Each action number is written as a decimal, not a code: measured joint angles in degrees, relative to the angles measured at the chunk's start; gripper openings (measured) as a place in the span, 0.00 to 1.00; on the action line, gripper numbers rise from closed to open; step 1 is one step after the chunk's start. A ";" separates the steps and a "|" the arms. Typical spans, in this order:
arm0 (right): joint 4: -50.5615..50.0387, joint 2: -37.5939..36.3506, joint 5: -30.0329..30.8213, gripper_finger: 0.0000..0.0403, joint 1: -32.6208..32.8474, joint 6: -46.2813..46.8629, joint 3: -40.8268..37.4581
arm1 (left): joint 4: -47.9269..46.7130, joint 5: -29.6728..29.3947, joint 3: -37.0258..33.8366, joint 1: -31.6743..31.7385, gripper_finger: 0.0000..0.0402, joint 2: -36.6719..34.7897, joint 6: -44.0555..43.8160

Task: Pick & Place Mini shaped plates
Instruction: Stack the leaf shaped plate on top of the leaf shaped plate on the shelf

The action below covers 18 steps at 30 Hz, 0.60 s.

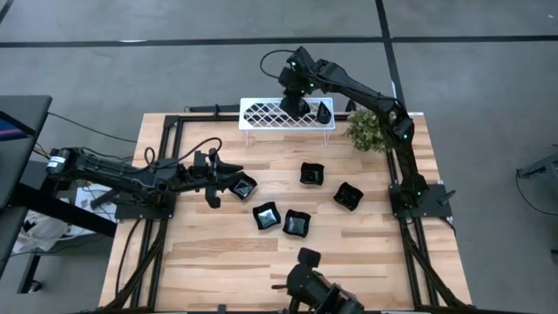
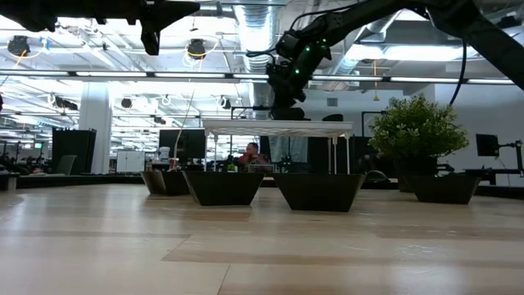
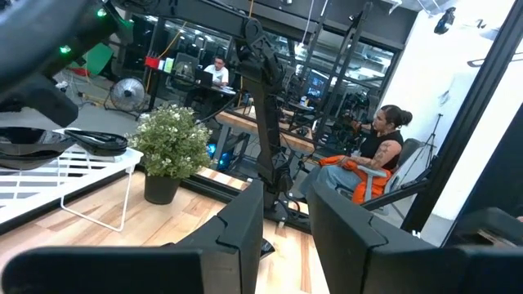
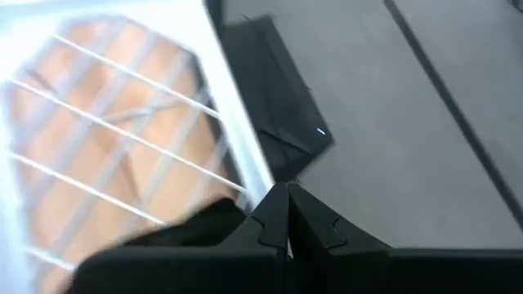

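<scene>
Five plates (image 1: pixel 296 223) loose on the table (image 1: pixel 218 253), a sixth (image 1: pixel 324 111) up on the rack (image 1: pixel 261 115) at the far edge.

Nearest the left gripper (image 1: pixel 228 181): the leftmost plate (image 1: pixel 243 186), well below the fingertips and straight ahead along the arm's own line, toward table centre. Not touching. Fingers parted a little, with nothing visible between them. Roughly square, so no long axis to line up with; near rim probably the place to bite.

Right gripper (image 1: pixel 296 106) over the rack, pressed fully closed on the thin rim of a black plate, well apart from the loose plates.

Clearly the left arm's pick, then: likely a long move down, with hardly any sideways swing.
</scene>
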 joint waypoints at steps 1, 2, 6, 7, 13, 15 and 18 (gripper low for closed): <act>0.21 0.00 -1.46 0.00 0.16 -0.28 0.00 | 0.01 0.00 0.00 -0.01 0.25 -0.01 0.00; 0.17 0.00 -2.24 0.00 0.34 -0.65 0.02 | 0.01 -0.02 0.00 -0.01 0.25 0.00 -0.01; -3.26 0.02 -2.67 0.00 1.41 -1.46 2.61 | 0.01 -0.01 0.00 0.00 0.25 -0.01 0.01; -4.18 0.02 -2.67 0.00 1.77 -1.44 3.58 | 0.01 0.00 0.00 0.00 0.25 -0.01 -0.01; -15.26 0.02 -1.57 0.00 3.83 0.19 12.11 | 0.01 -0.02 0.00 0.01 0.25 -0.02 -0.01; -20.01 0.02 -1.57 0.00 4.40 1.12 14.60 | 0.01 0.00 0.00 0.00 0.25 -0.02 0.00; -23.89 -0.12 -1.91 0.00 5.35 1.81 15.79 | 0.01 -0.02 0.00 0.01 0.25 -0.02 0.01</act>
